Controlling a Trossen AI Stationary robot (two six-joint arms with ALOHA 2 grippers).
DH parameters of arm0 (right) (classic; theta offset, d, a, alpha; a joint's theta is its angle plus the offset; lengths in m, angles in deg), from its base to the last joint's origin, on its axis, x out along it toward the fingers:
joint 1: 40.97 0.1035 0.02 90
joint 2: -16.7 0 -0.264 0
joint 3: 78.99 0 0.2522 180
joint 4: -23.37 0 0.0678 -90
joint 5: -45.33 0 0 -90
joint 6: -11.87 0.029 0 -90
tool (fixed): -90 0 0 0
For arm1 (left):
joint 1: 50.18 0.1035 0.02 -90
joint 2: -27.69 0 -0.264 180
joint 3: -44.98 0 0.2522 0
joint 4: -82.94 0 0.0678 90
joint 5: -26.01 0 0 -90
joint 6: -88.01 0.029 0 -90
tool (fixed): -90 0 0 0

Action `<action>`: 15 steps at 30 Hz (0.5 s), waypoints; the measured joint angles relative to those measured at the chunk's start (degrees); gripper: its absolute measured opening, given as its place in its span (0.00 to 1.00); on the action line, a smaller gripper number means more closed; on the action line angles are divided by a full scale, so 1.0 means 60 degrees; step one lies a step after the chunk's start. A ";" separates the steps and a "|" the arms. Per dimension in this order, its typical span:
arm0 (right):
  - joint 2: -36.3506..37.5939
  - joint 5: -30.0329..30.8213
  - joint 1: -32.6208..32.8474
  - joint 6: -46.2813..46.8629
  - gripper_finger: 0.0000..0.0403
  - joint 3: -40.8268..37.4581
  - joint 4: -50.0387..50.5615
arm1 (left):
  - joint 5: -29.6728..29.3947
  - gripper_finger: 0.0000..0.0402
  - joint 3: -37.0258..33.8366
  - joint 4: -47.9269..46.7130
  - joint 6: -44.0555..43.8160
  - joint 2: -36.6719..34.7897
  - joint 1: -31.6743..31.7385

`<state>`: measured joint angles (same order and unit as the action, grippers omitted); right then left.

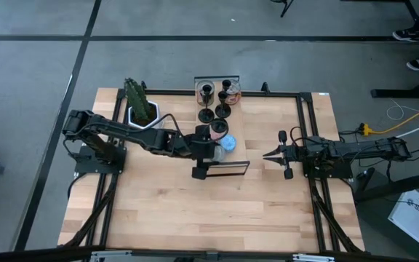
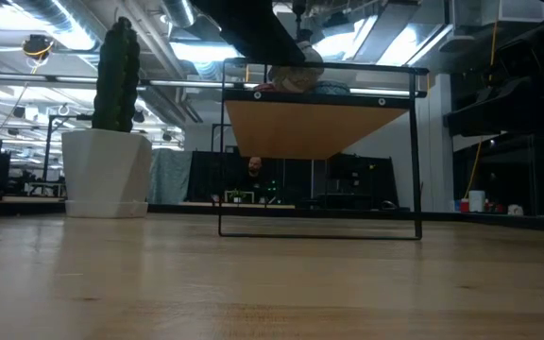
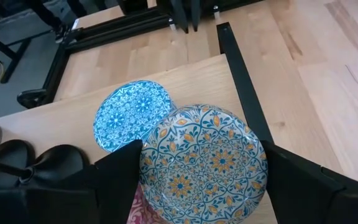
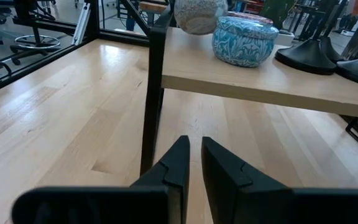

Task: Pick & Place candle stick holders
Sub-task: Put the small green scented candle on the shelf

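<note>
Several black candle stick holders stand on their round bases at the far end of a small raised wooden shelf; two bases show in the right wrist view. My left gripper reaches over the shelf from the table's left, shut on a round tin with an orange and blue pattern. A blue patterned tin rests on the shelf just beyond it. My right gripper hangs shut over the table, to the right of the shelf, holding nothing. My left gripper pinches the patterned tin by its round side wall, one finger on each side. The fingers slant down from the table's left. The tin sits a little tilted over the shelf's near end, seemingly just clear of its top.
A potted cactus stands at the table's far left. The shelf's black legs and frame stand between the two arms. Something pink lies on the shelf by the left gripper. Bare table lies toward the near edge.
</note>
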<state>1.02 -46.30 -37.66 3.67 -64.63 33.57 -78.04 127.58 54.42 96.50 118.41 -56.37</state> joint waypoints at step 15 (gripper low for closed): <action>0.0000 0.0000 0.0000 0.0000 0.11 0.0000 0.0022 | -0.0386 0.77 -0.0007 -0.0180 -0.0331 0.0011 -0.0023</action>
<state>1.02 -46.30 -37.66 3.67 -64.63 33.71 -80.35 127.53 53.34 94.51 118.48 -56.51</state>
